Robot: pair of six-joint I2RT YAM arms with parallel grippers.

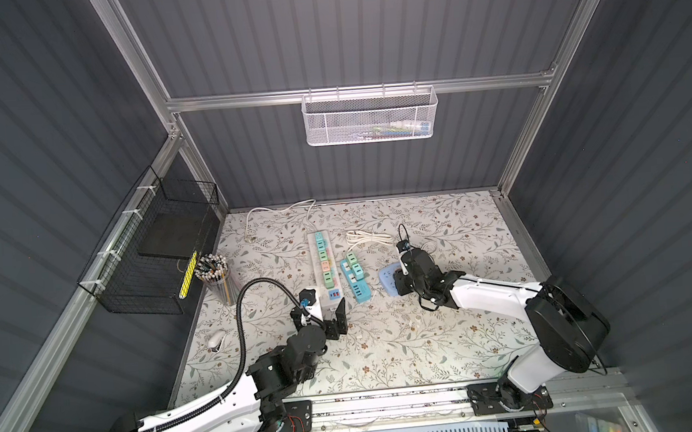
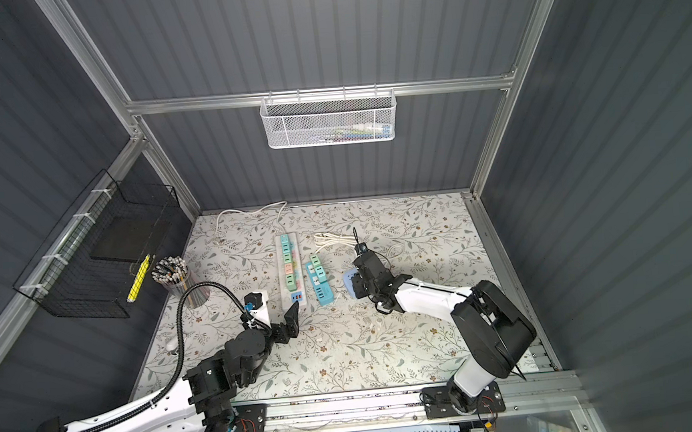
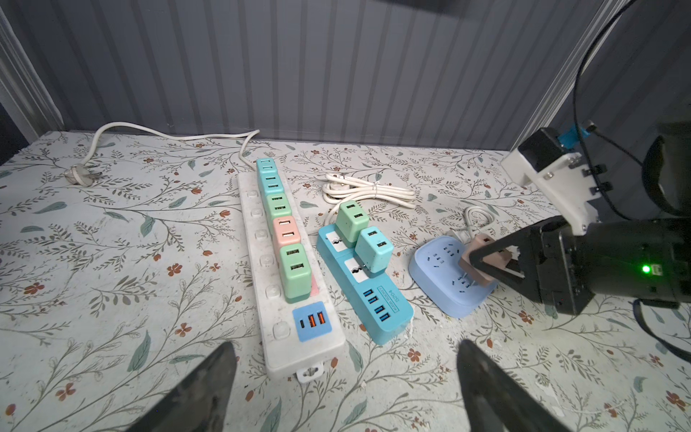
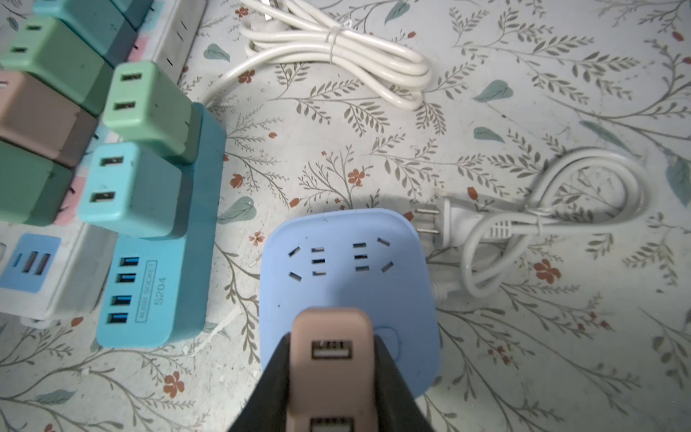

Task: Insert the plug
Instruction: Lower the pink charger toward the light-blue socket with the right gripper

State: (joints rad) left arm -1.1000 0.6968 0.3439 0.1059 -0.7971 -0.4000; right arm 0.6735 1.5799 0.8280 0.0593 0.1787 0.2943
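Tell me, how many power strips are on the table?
3. From above, the long white strip is leftmost, the teal strip beside it, the square blue strip rightmost, under the pink plug. None seems hidden.

Pink plug between jaws of right tool, over blue socket block.

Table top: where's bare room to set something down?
Widest bare patch: the front of the table, between the front rail and the near ends of the strips. Also the far right corner, past the coiled cord. Crowded: the middle, where white power strip, teal power strip and blue square socket lie side by side.
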